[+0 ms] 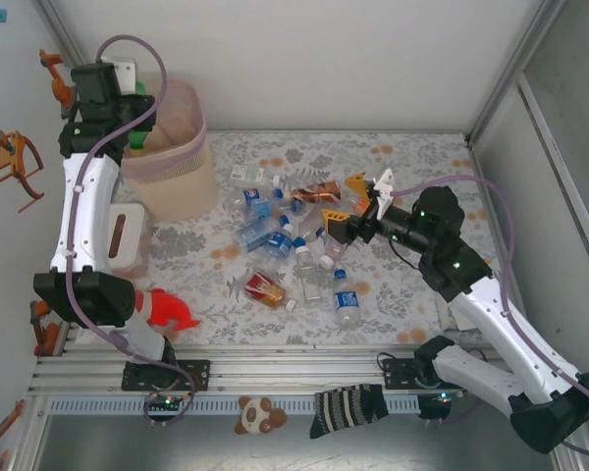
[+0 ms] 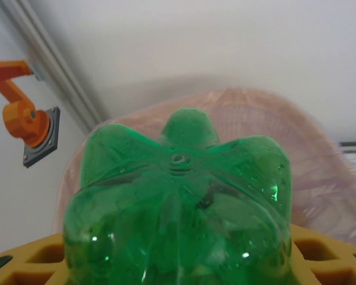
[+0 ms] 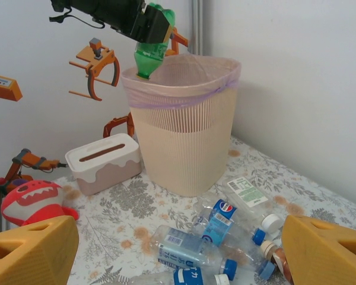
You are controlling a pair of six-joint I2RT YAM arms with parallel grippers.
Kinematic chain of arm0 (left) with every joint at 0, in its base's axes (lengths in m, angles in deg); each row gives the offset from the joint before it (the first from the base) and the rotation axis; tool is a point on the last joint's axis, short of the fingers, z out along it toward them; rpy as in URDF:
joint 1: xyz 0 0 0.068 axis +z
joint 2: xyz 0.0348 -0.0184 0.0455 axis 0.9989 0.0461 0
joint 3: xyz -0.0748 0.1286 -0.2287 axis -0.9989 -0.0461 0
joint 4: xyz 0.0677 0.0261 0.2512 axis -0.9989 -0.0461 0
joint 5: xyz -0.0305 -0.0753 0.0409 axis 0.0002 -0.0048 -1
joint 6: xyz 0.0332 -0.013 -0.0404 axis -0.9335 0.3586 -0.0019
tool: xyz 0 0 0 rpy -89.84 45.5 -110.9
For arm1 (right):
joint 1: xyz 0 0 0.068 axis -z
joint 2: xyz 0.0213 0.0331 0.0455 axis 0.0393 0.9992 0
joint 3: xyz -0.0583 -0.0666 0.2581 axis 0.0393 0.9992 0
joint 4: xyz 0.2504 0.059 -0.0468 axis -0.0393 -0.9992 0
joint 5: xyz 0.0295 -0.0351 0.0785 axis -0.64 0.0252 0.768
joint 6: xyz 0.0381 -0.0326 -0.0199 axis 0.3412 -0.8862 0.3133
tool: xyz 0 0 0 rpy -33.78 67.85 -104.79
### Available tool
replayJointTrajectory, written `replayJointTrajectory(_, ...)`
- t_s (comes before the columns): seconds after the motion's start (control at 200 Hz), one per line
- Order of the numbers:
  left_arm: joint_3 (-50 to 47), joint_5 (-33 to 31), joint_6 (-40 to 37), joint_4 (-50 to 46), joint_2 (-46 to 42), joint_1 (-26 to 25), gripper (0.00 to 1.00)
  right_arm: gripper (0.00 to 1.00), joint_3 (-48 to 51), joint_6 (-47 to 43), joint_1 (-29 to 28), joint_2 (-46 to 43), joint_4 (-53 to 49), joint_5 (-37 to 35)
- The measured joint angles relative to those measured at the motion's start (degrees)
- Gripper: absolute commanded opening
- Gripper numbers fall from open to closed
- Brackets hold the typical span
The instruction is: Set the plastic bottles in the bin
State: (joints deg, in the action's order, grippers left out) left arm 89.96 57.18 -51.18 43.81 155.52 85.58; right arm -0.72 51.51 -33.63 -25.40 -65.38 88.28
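My left gripper [image 1: 128,113] is shut on a green plastic bottle [image 3: 148,56] and holds it neck-down just over the near-left rim of the bin [image 3: 184,130]. In the left wrist view the green bottle's base [image 2: 178,196] covers the space between my yellow fingers [image 2: 323,252], with the pink-lined bin [image 2: 326,160] behind it. Several plastic bottles [image 1: 294,245], mostly clear with blue labels and caps, lie scattered on the flowered table to the right of the bin [image 1: 182,172]. My right gripper [image 1: 346,201] hovers open over the pile's right side, with bottles [image 3: 213,237] lying below its spread fingers [image 3: 326,249].
A white tissue box [image 1: 128,231] stands on the near side of the bin, also in the right wrist view as the white box [image 3: 104,160]. A red toy shark [image 1: 167,309] lies at the near left. Orange toy arms [image 3: 95,68] hang on the left wall. Walls close the back and right.
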Motion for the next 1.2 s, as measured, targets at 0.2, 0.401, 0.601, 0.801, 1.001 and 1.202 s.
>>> replayJointTrajectory(0.2,0.3,0.2,0.5,-2.3,2.8,2.3,0.46,0.87,0.0,0.0,0.0,0.0,0.0,0.0)
replayJointTrajectory(0.401,0.2,1.3,1.4,-4.9,6.6,3.8,0.46,0.87,0.0,0.0,0.0,0.0,0.0,0.0)
replayJointTrajectory(0.601,1.2,3.7,3.0,-7.7,12.4,4.9,0.44,0.88,0.0,0.0,0.0,-0.1,-0.2,0.0)
replayJointTrajectory(0.801,3.6,5.4,4.5,-10.8,17.9,5.2,0.43,0.88,0.0,0.0,0.0,-0.1,-1.4,0.0)
replayJointTrajectory(1.001,4.0,6.2,6.4,-11.7,20.6,5.2,0.44,0.88,0.0,0.0,0.0,-0.1,-1.7,0.0)
replayJointTrajectory(1.202,5.2,8.0,7.9,-12.6,24.5,5.7,0.47,0.88,0.0,-0.1,0.0,-0.2,-2.6,0.0)
